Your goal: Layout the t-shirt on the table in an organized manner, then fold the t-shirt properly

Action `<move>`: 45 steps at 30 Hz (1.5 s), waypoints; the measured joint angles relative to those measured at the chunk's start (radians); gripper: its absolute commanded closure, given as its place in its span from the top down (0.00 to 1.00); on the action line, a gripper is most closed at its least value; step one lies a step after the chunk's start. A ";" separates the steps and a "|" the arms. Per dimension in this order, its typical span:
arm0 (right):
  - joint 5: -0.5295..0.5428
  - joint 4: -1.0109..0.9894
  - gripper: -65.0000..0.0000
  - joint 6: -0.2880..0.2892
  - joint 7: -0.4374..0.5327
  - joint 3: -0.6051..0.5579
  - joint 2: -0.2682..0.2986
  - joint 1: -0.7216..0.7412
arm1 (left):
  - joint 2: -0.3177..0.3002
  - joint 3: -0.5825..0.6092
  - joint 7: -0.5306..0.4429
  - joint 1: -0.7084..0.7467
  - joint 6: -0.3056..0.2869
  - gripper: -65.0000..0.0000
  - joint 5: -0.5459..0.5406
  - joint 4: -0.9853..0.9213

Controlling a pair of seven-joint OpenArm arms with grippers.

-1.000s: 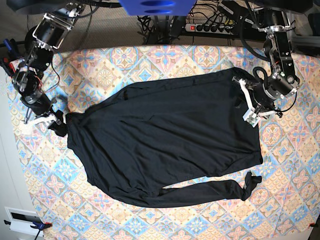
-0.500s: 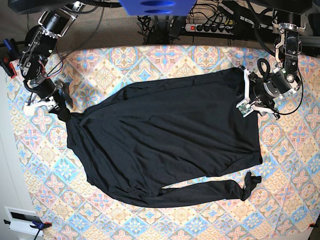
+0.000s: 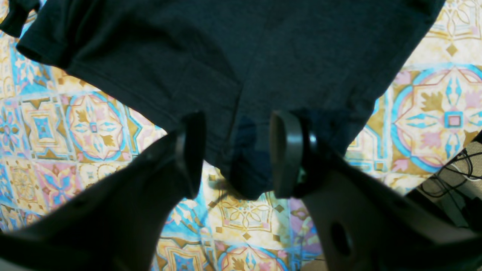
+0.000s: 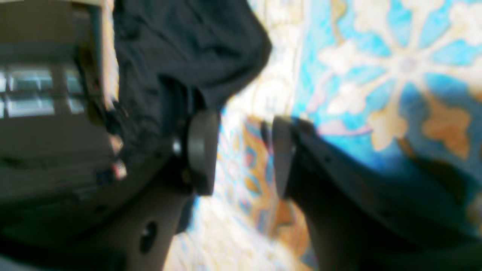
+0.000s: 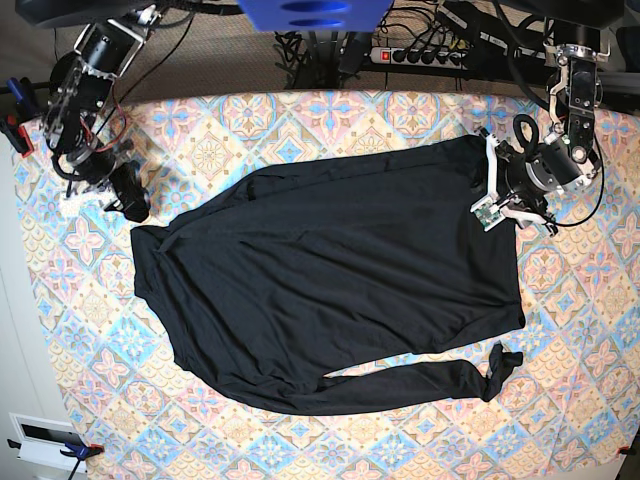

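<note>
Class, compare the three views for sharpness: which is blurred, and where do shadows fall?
Right wrist view: soft blur throughout, t-shirt and tablecloth smeared. Left wrist view: sharper, with a shadow under the shirt hem between the left gripper fingers. Base view: evenly lit and crisp; the table pattern reads clearly.

Black power strip (image 5: pixel 425 56) with cables beyond far edge; blue object (image 5: pixel 315 13) top centre

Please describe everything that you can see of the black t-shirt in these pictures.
The t-shirt is plain black, long-sleeved, of thin soft fabric, without print. It lies mostly flat across the middle of the table, with shallow creases. One sleeve runs along its near edge and ends in a bunched cuff. In the left wrist view, a hemmed corner of it shows between the open fingers of the left claw; whether they touch it I cannot tell.
</note>
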 measured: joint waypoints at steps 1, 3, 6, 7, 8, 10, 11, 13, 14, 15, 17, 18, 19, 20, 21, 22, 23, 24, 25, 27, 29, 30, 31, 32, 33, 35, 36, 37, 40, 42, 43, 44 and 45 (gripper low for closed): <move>-0.030 -0.001 0.36 -0.002 0.004 0.000 0.001 0.014 | 0.000 0.000 0.000 0.000 0.000 0.39 0.000 0.000; -0.088 -0.001 0.36 -0.002 0.004 0.000 0.002 0.035 | 0.001 0.000 -0.001 0.000 0.000 0.39 -0.004 0.000; -0.129 -0.001 0.36 0.002 0.000 0.000 0.002 0.053 | 0.001 0.000 0.000 0.000 0.000 0.39 -0.003 0.000; -0.137 -0.001 0.36 0.001 0.000 0.000 0.002 0.060 | 0.001 0.000 -0.001 0.000 0.000 0.39 -0.003 0.000; -0.153 -0.001 0.36 0.001 0.001 0.000 0.002 0.068 | 0.001 0.000 0.000 0.000 0.000 0.39 -0.003 0.000; -0.167 -0.002 0.36 -0.006 0.001 0.000 0.002 0.081 | 0.001 0.000 0.000 0.000 0.000 0.39 -0.003 0.000; -0.170 -0.003 0.36 -0.006 0.000 0.000 0.002 0.082 | 0.001 0.000 0.000 0.000 0.000 0.39 -0.003 0.000; -0.169 -0.003 0.36 -0.006 -0.006 0.000 0.002 0.082 | 0.001 0.000 0.000 0.000 0.000 0.39 -0.003 0.000; -0.170 -0.003 0.36 -0.006 -0.012 0.000 0.002 0.085 | 0.001 0.000 -0.001 0.000 0.000 0.39 -0.003 0.000; -0.175 -0.003 0.36 -0.006 -0.019 0.000 0.003 0.092 | 0.001 0.000 0.000 0.000 0.000 0.39 -0.003 0.000; -0.183 -0.006 0.36 -0.007 -0.025 0.000 0.004 0.104 | 0.001 0.000 0.000 0.000 0.000 0.39 -0.003 0.000; -0.189 -0.008 0.36 -0.011 -0.026 0.000 0.003 0.115 | 0.001 0.000 0.000 0.000 0.000 0.39 -0.003 0.000; -0.198 -0.011 0.36 -0.015 -0.031 0.000 0.002 0.130 | 0.002 0.000 0.000 0.000 0.000 0.39 -0.003 0.000; -0.203 -0.013 0.36 -0.016 -0.034 0.000 0.002 0.144 | 0.003 0.000 0.000 0.000 0.000 0.39 -0.003 0.000; -0.199 -0.014 0.36 -0.014 -0.033 0.000 0.001 0.154 | 0.003 0.000 0.000 0.000 0.000 0.39 -0.004 0.000; -0.193 -0.022 0.36 -0.012 -0.029 0.000 0.002 0.165 | 0.003 0.000 -0.001 0.000 0.000 0.39 -0.003 0.000; -0.183 -0.042 0.36 -0.011 -0.023 0.000 0.005 0.177 | 0.003 0.000 -0.001 0.000 0.000 0.39 -0.003 0.000; -0.187 -0.063 0.36 -0.010 -0.020 0.000 0.005 0.184 | 0.003 0.000 0.000 0.000 0.000 0.39 -0.003 0.000; -0.188 -0.089 0.36 -0.013 -0.019 0.000 0.005 0.188 | 0.003 0.000 0.000 0.000 0.000 0.39 -0.003 0.000; -0.168 -0.120 0.36 -0.002 -0.010 0.000 0.003 0.186 | 0.003 0.000 -0.002 0.000 0.000 0.39 -0.004 0.000; -0.163 -0.124 0.36 -0.002 -0.014 0.000 0.005 0.188 | 0.003 0.000 0.000 0.002 0.000 0.39 -0.003 0.000; -0.166 -0.124 0.36 -0.002 -0.014 0.000 0.005 0.189 | 0.003 0.000 0.000 0.003 0.000 0.39 -0.003 0.000; -0.165 -0.124 0.36 -0.002 -0.014 0.000 0.005 0.189 | 0.003 0.000 -0.001 0.002 0.000 0.39 -0.004 0.000; -0.165 -0.124 0.36 -0.002 -0.013 0.000 0.005 0.188 | 0.003 0.000 -0.001 0.002 0.000 0.39 -0.003 0.000; -0.165 -0.124 0.36 -0.002 -0.011 0.000 0.005 0.188 | 0.003 0.000 0.000 0.002 0.000 0.39 -0.003 0.000; -0.165 -0.124 0.36 -0.002 -0.011 0.000 0.005 0.188 | 0.003 0.000 -0.001 0.003 0.000 0.39 -0.003 0.000; -0.165 -0.124 0.35 -0.002 -0.011 0.000 0.005 0.188 | 0.003 0.000 -0.001 0.002 0.000 0.39 -0.004 0.000; -0.165 -0.124 0.33 -0.002 -0.011 -0.002 0.005 0.188 | 0.003 0.000 -0.001 0.002 0.000 0.39 -0.003 0.000; -0.170 -0.124 0.16 -0.007 -0.007 -0.062 0.014 0.185 | 0.003 0.000 -0.001 0.002 0.000 0.39 -0.003 0.000; -0.173 -0.126 0.02 -0.010 -0.008 -0.085 0.010 0.188 | 0.003 0.000 -0.001 0.002 0.000 0.39 -0.003 0.000; -0.173 -0.126 0.00 -0.010 -0.010 -0.087 0.007 0.188 | 0.003 0.001 -0.001 0.002 0.000 0.39 -0.004 0.000; -0.173 -0.126 0.00 -0.009 -0.009 -0.087 0.003 0.188 | 0.003 0.001 -0.001 0.002 0.000 0.39 -0.003 0.000; -0.172 -0.127 0.01 -0.009 -0.009 -0.087 0.003 0.188 | 0.003 0.001 0.000 0.002 0.000 0.39 -0.003 0.000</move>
